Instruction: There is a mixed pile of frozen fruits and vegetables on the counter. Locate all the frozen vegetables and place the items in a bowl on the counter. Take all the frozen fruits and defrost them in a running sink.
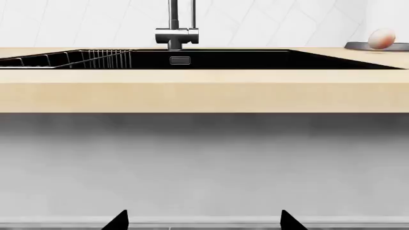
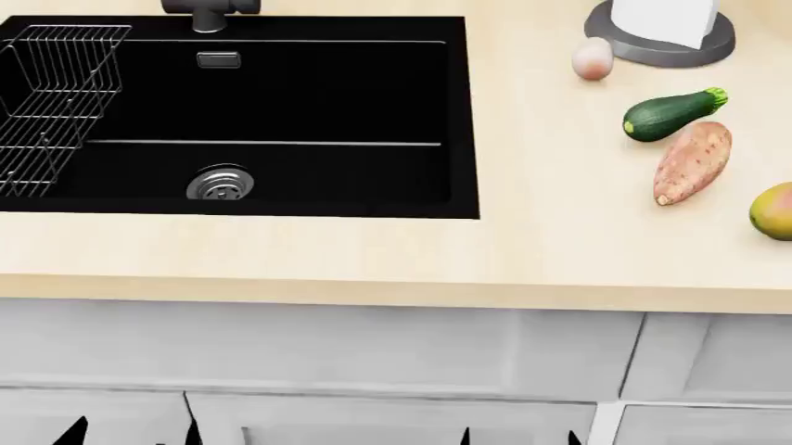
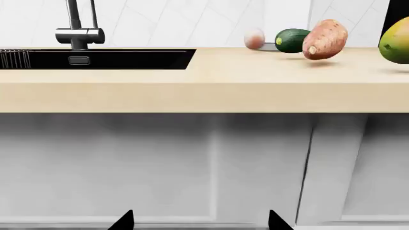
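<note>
On the counter [image 2: 532,250] right of the black sink [image 2: 310,102] lie a dark green zucchini [image 2: 672,114], a reddish-orange sweet potato [image 2: 692,162], a pale egg [image 2: 593,58] and, at the right edge, a yellow-green mango [image 2: 773,211]. The right wrist view shows the egg [image 3: 254,38], zucchini [image 3: 292,40], sweet potato [image 3: 325,39] and mango [image 3: 395,33]. The egg also shows in the left wrist view [image 1: 381,39]. Both grippers hang low in front of the white cabinets, open and empty: left gripper [image 2: 132,434], right gripper [image 2: 517,438]. The bowl is out of view.
A wire rack [image 2: 50,102] sits in the sink's left part, the silver drain [image 2: 221,183] near its front. The dark faucet [image 2: 210,11] stands behind the sink. A white paper-towel roll on a grey base [image 2: 662,37] stands behind the egg.
</note>
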You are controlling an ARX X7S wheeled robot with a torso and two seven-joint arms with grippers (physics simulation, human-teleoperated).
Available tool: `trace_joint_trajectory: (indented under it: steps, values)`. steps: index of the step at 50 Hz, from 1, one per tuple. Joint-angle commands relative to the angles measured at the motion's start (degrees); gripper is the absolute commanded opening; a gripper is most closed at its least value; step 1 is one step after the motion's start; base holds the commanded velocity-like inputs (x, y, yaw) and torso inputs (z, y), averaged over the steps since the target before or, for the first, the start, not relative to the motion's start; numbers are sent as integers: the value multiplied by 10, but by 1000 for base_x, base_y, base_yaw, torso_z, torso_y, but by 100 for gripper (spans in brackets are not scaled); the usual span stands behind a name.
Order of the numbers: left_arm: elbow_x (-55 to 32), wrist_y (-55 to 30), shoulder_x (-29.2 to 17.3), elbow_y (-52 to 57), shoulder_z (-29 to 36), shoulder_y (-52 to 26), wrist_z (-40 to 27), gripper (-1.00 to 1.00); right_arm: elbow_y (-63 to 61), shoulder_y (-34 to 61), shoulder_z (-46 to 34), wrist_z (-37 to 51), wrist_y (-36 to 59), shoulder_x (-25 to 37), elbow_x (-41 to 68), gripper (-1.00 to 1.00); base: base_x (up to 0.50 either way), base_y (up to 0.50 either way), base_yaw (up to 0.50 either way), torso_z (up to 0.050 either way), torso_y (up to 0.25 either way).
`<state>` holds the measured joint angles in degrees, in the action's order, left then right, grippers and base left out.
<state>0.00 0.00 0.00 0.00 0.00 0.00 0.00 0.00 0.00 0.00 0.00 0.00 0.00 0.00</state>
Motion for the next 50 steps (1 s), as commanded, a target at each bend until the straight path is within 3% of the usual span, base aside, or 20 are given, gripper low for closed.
trace_joint_trajectory:
  steps: [1,16,35,50]
  values:
    - [-23,-1,-8,-2,4,0,-8,100,-1,-1,-11,12,2,9,10,100,0,0,0,0,0]
    - [-65,1,-32,14,27,9,-22,100,6,3,-37,38,-1,31,33,100,0,0,0,0,0]
    - [-55,6,-46,4,50,1,-51,100,11,8,-53,58,8,45,46,100,0,0,0,0,0]
    - [-66,7,-56,4,61,0,-60,100,14,10,-66,69,4,56,51,100,0,-188,0,0,0]
